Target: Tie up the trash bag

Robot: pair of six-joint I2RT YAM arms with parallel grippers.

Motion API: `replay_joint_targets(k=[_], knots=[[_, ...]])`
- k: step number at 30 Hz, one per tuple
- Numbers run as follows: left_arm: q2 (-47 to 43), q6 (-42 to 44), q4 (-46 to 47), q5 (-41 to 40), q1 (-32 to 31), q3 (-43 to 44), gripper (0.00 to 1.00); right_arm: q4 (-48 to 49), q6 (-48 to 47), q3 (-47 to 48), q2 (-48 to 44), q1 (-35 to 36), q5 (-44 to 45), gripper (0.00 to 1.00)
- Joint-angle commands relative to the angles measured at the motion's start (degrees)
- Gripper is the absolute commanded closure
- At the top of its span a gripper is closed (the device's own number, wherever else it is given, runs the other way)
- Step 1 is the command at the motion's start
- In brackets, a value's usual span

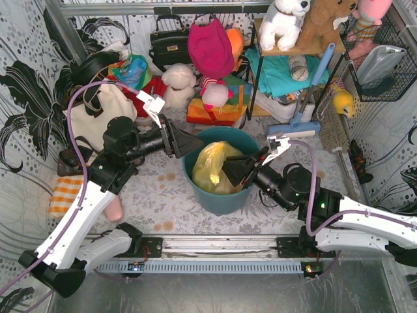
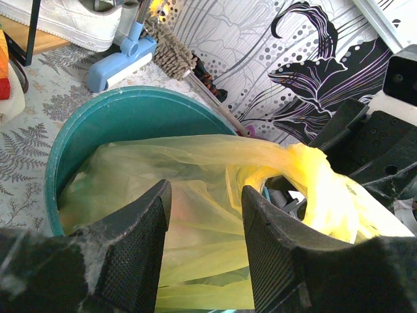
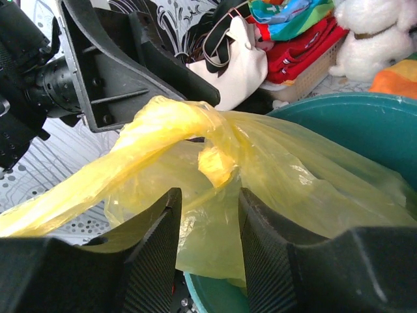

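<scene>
Trash bag sits inside the teal bucket, roughly mid-counter and a bit toward the right edge. Yellow film bulges above the rim.

Left gripper comes in from the left edge side, tips at the bucket rim over the bag. Wrist view: left gripper jaws apart with a clear gap. Bag film shows through the gap, and I see no clamp on it.

Right gripper comes in from the right, tips over the bucket mouth and against the bag. Wrist view: right gripper jaws also apart, film visible between them, nothing visibly pinched.

The bag neck is drawn into a twisted strand that runs from the bag body out past the left gripper's finger. A small fold or loop sits where the strand meets the body. I can't tell whether a knot has formed.

Cream tote and plush toys are along the far edge, well apart from the bucket.
</scene>
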Motion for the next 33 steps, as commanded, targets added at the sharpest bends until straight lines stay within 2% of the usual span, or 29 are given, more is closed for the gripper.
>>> replay_joint_targets(k=[1, 4, 11, 20, 33], knots=[[0.0, 0.5, 1.9, 1.1, -0.1, 2.2, 0.45, 1.2, 1.0, 1.6, 0.3, 0.1, 3.0, 0.61], [0.1, 0.5, 1.9, 1.3, -0.1, 2.3, 0.45, 4.7, 0.5, 0.6, 0.9, 0.1, 3.9, 0.65], [0.2, 0.4, 1.9, 1.5, 0.0, 2.3, 0.45, 10.7, 0.3, -0.6, 3.1, 0.1, 5.0, 0.65], [0.2, 0.5, 1.9, 1.5, -0.1, 2.3, 0.45, 10.6, 2.7, -1.1, 4.0, 0.1, 9.7, 0.66], [0.4, 0.4, 2.4, 1.6, -0.1, 1.9, 0.45, 7.7, 9.1, -2.4, 4.6, 0.1, 6.7, 0.66]])
